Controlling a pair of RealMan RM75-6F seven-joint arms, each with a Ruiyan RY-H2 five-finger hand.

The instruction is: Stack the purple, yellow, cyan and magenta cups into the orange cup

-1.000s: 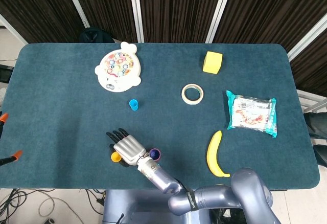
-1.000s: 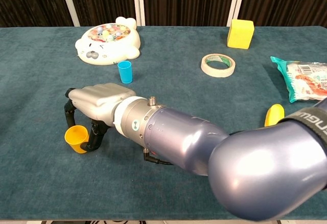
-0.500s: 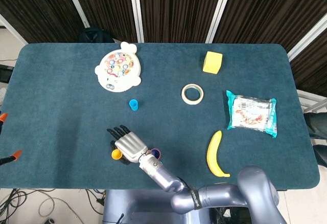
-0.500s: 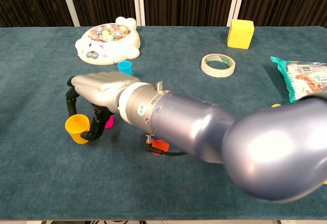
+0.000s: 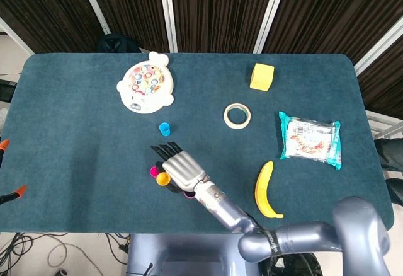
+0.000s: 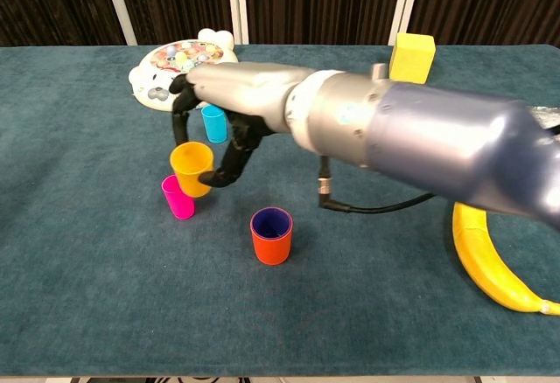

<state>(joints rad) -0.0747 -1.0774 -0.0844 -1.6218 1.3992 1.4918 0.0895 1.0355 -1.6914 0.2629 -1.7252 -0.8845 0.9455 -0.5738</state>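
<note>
My right hand (image 6: 249, 94) pinches the yellow cup (image 6: 192, 167) between thumb and fingers and holds it upright, above the table. The magenta cup (image 6: 178, 197) stands just below and left of the yellow one. Right of them stands the orange cup (image 6: 271, 236) with the purple cup nested inside it. The cyan cup (image 6: 214, 123) stands behind the hand, near the fish toy. In the head view the right hand (image 5: 182, 169) covers the orange cup; the yellow cup (image 5: 163, 178), magenta cup (image 5: 153, 172) and cyan cup (image 5: 165, 128) show. The left hand is out of the chest view and shows only at the left edge of the head view.
A white fish-game toy (image 5: 145, 86) lies at the back left. A tape roll (image 5: 237, 115), a yellow block (image 5: 262, 76), a snack bag (image 5: 310, 139) and a banana (image 5: 264, 189) sit on the right half of the table.
The right hand has raised the yellow cup off the table and carried it to the right and away from the front edge; the magenta and orange cups now show beside it.
</note>
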